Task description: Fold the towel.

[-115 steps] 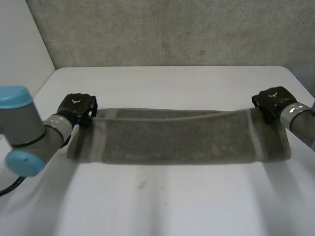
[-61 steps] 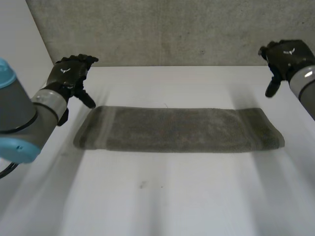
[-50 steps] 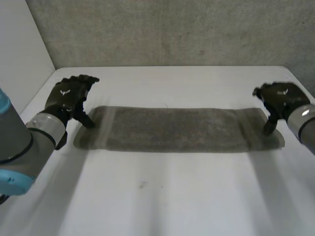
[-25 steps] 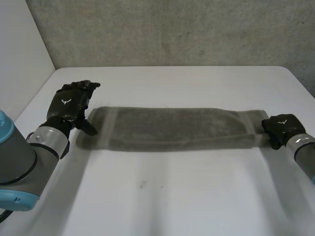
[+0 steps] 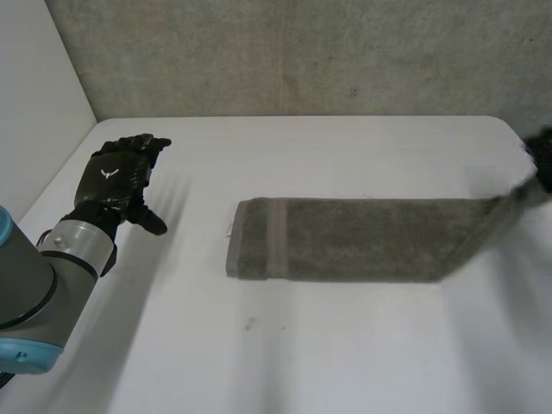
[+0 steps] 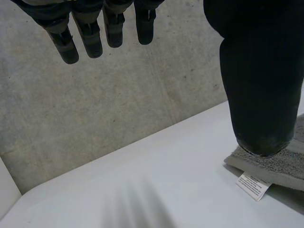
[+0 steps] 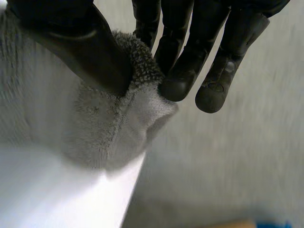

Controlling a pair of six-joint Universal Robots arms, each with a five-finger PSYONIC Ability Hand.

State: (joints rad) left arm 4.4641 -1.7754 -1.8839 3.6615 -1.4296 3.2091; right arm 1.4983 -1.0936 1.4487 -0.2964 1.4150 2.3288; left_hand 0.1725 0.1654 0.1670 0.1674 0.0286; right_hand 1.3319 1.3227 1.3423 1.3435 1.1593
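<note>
The right hand [image 7: 71, 38] pinches the towel [image 5: 354, 250] end between thumb and fingers at the tabletop [image 5: 328, 354] right edge, that end apparently raised. The left hand [image 5: 116, 177] is spread and empty near the left edge. Expect soft, limp, light cloth; grip corners.

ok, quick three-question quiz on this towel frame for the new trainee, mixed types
1. True or false: the left hand is holding the towel.
2. Where on the towel is the right hand pinching? A) the end nearest the left hand B) the end farthest from the left hand C) the middle
3. Fill in: a small white ___ sticks out at the towel's end nearer the left hand.

Key
1. False: it is open, apart from the towel.
2. B
3. label
</note>
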